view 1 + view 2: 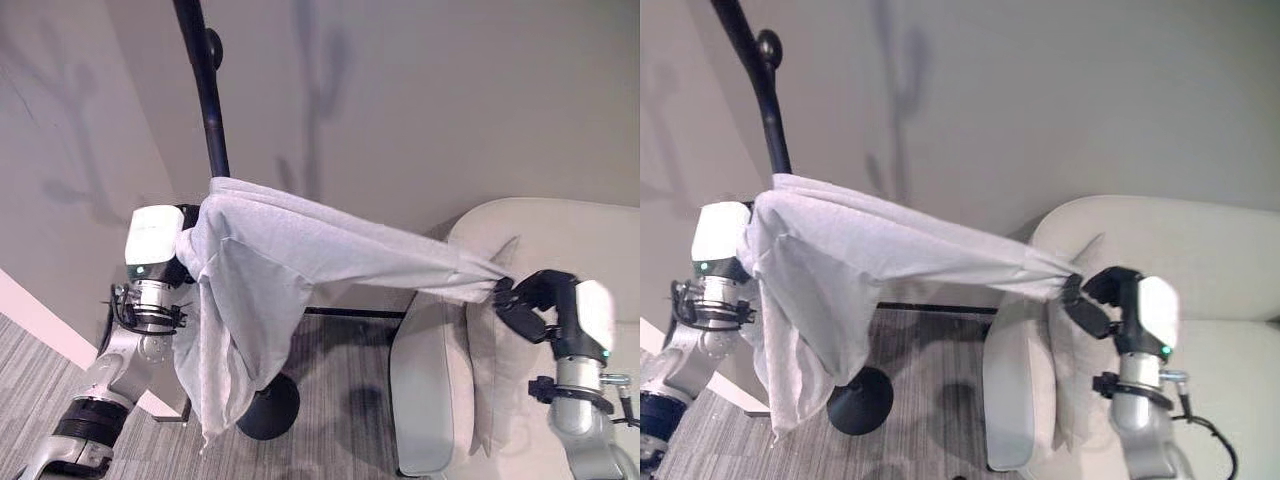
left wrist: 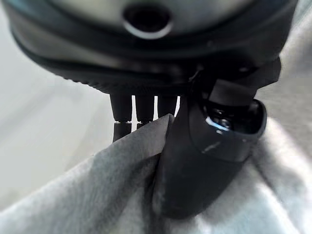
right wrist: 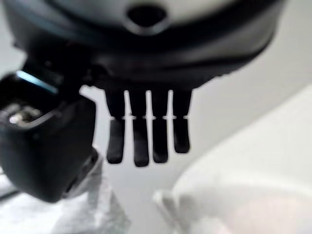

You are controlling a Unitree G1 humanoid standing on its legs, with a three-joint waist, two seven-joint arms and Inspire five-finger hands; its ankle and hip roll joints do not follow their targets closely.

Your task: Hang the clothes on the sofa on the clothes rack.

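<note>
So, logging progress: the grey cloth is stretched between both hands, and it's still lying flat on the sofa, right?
Not quite. The cloth is stretched between the left hand and right hand, but it is lifted in the air beside the rack, not lying on the sofa. The left eye view shows this.

A plain pale wall (image 1: 420, 110) fills the upper part of both eye views, with soft branching shadows across it. Below lies a grey striped carpet (image 1: 340, 420). A white skirting (image 1: 40, 320) runs along the wall's foot at the left. At the right stands a cream sofa (image 1: 560, 240) with a rounded back, a cushion (image 1: 490, 370) leaning upright against it.
</note>
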